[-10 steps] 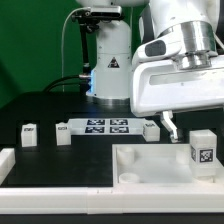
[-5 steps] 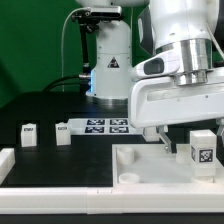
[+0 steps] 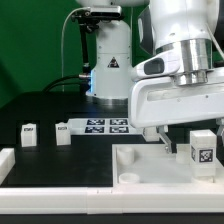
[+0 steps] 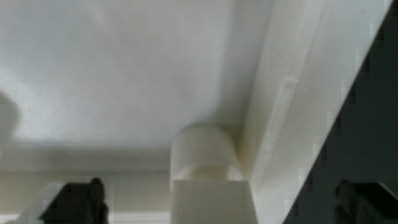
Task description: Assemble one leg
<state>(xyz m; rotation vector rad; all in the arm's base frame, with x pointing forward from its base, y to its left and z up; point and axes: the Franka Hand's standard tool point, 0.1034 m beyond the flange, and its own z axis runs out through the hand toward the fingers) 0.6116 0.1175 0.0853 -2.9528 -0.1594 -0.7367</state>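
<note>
Nearest lies the white tray-like piece (image 3: pixel 150 168) on the dark surface (image 3: pixel 40 110), the gripper (image 3: pixel 165 138) over its far rim with fingers (image 4: pixel 75 200) spread wide, holding nothing, the leg (image 3: pixel 203 150) upright between them toward the exterior view's right, then a second leg (image 3: pixel 29 134), a third leg (image 3: pixel 62 133) and the marker board (image 3: pixel 105 126) behind.

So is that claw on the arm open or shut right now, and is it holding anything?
Two-finger gripper: open, black fingertips wide apart, gripping nothing.

Green backdrop (image 3: pixel 30 40) behind a black table (image 3: pixel 40 108)
</note>
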